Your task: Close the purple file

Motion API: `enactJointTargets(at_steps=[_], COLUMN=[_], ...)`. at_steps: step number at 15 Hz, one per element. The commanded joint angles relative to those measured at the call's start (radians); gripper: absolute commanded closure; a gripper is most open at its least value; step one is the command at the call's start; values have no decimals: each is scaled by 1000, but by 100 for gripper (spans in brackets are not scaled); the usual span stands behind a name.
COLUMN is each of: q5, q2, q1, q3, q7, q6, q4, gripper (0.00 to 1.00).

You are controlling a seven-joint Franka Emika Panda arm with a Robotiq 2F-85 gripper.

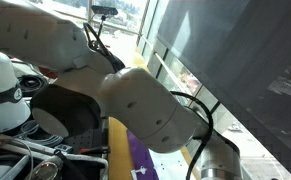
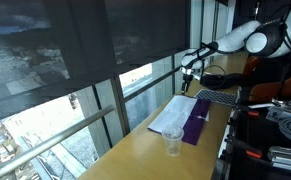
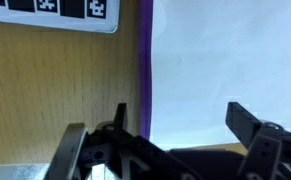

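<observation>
— What sits nearest on the wooden counter [image 2: 135,152]?
— A clear plastic cup [image 2: 173,143], upright, just beside the near end of the purple file [image 2: 194,125]. I can't tell if they touch.
— And the file itself?
— It lies flat and open. Its white pages [image 2: 169,118] are on the window side and the purple cover is spread toward the room, so it is not yet closed.
— Where is the gripper [image 2: 187,80]?
— Farther back, hanging above the file's far end and clear of it. In the wrist view its fingers [image 3: 243,120] are spread wide with nothing between them. They look down on a purple edge with bare wood on one side and page on the other.
— Why there?
— My guess is that it is lined up to catch that edge and fold the file over.
</observation>
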Motion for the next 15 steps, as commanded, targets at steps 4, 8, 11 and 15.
enactJointTargets(at_steps=[4,8,11,15], q5=[69,74,78,89], q2=[2,1,1,1], q1=[-9,-14,-20,-28], q3=[-11,-18,-17,-12], q7=[-66,-71,-75,-90], q6=[-3,-1,-2,-9], q4=[-6,-16,-28,-33], gripper=[0,0,0,0])
